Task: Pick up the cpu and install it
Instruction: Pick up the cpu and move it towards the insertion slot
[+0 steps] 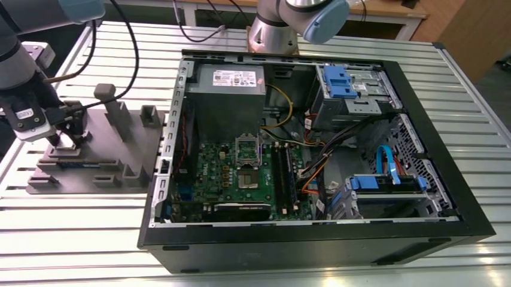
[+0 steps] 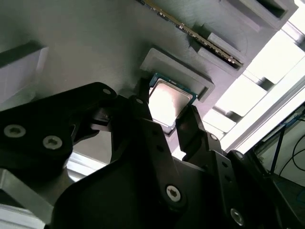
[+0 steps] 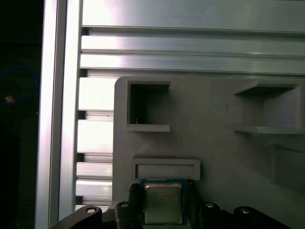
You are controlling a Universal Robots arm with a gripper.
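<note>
The cpu (image 2: 167,99) is a small square chip with a shiny silver top and a green edge. It lies on the grey fixture (image 1: 108,149) beside a raised lip (image 3: 167,168). My gripper (image 1: 66,142) hangs low over the fixture at the exterior view's left. In both wrist views its black fingers (image 2: 143,102) press against two opposite edges of the cpu (image 3: 163,205), so the gripper (image 2: 167,112) (image 3: 163,210) is shut on it. The chip looks level with the fixture's surface. The motherboard's socket (image 1: 249,174) sits inside the open computer case (image 1: 447,197).
The fixture carries upright posts (image 1: 119,116) and recessed pockets (image 3: 147,107). A memory stick (image 2: 200,36) lies in a slot close by. Inside the case are a grey power supply (image 1: 227,81), memory sticks (image 1: 283,173), cables and blue drive brackets (image 1: 383,182). Another arm's base (image 1: 276,30) stands behind the case.
</note>
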